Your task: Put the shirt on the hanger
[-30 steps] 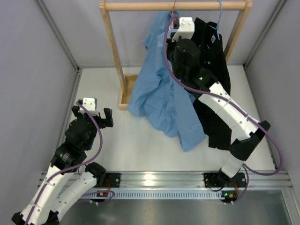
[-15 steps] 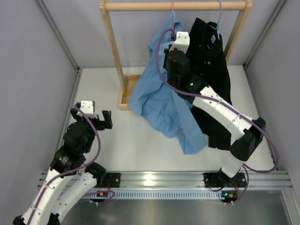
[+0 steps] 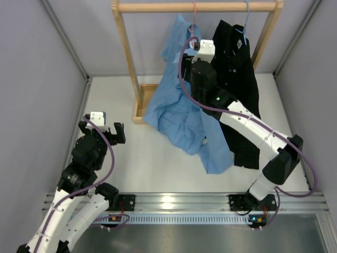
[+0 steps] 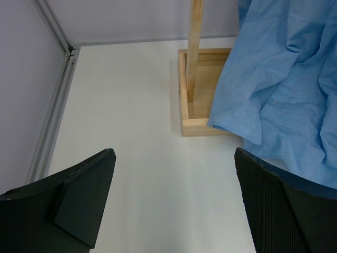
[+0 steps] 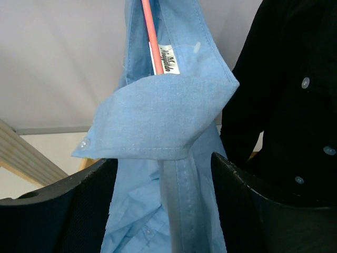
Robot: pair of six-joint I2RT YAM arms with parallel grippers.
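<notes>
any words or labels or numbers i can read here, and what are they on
neck label inside the shirt collar, beside the hanger: dark script on white, too small and tilted to read
no other text shows in any view

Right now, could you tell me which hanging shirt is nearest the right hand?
The light blue shirt on the pink hanger: it hangs between the right hand's fingers; the black shirt hangs alongside.

We see the wrinkled light blue shirt (image 3: pixel 176 113) hanging upper centre, collar around the thin pink hanger (image 5: pixel 151 37), label showing.
</notes>
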